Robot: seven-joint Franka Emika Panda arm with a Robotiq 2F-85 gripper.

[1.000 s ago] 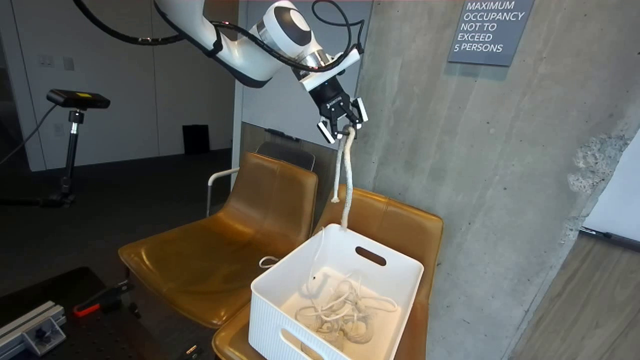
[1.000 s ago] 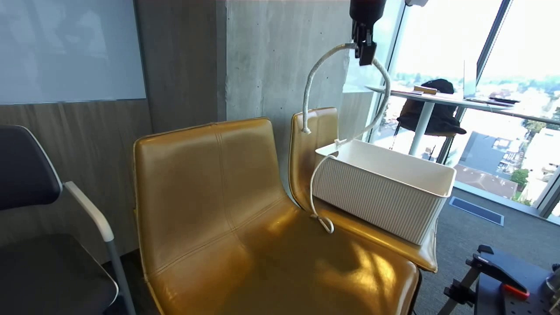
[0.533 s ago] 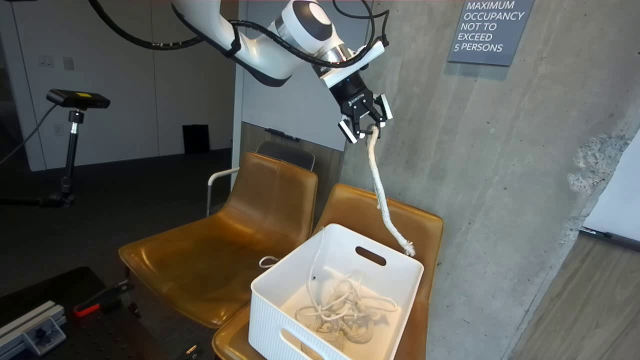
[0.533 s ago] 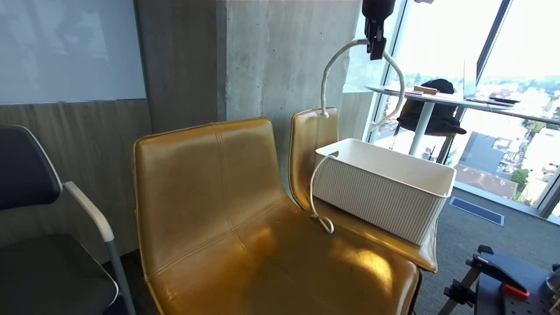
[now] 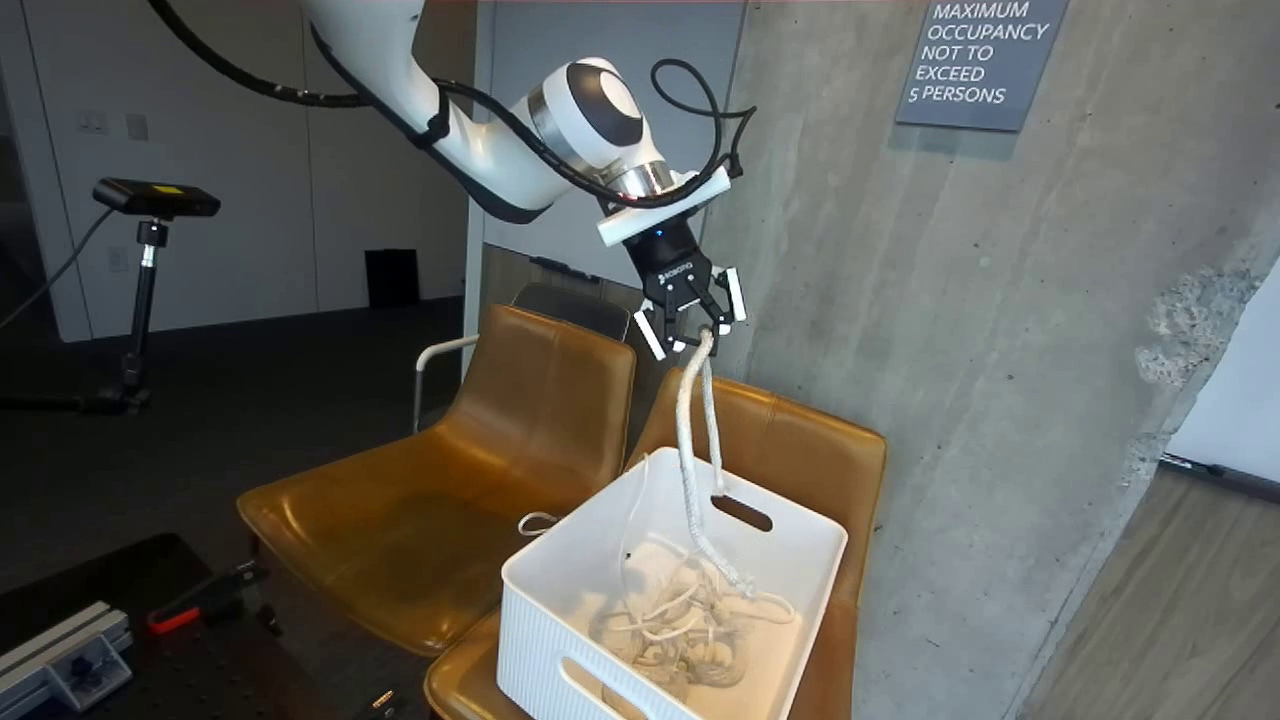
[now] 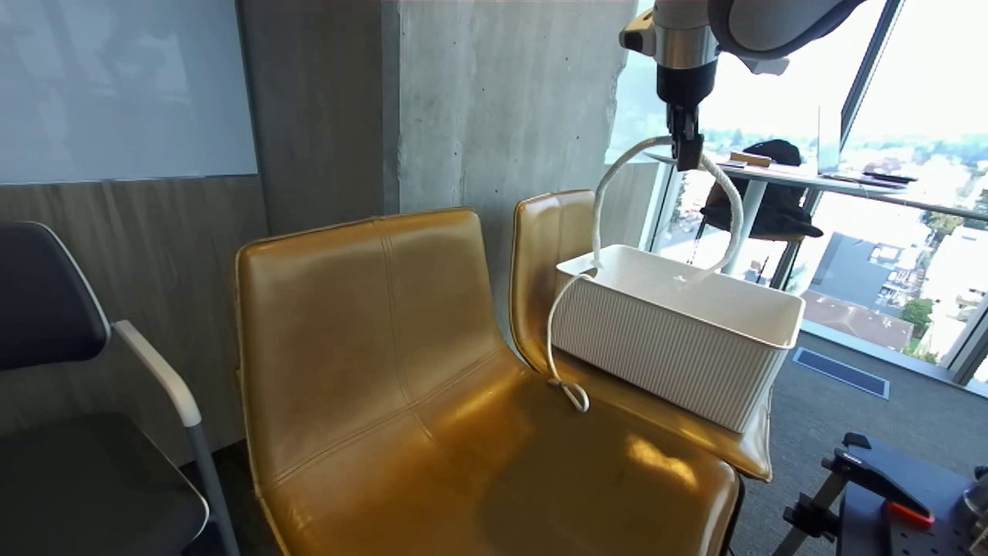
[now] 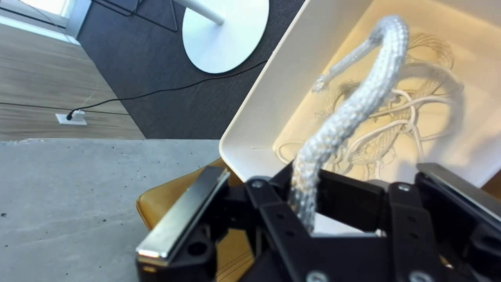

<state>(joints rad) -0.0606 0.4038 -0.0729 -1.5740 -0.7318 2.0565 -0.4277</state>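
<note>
Claw: closed, gripping the rope above the bin;
Rope: arched, both ends drooping towards the bin;
Arm: forearm sloping down, claw pointing down;
Bin: on a chair; tangled cords inside

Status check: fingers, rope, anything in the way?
Fingers shut on white rope. Rope gripped partway along, one end hanging over or into white bin. Possible snag: tangled cord inside bin.

Office meeting area: occupancy sign on concrete wall, whiteboard, brown chairs, tall windows above rooftops.
</note>
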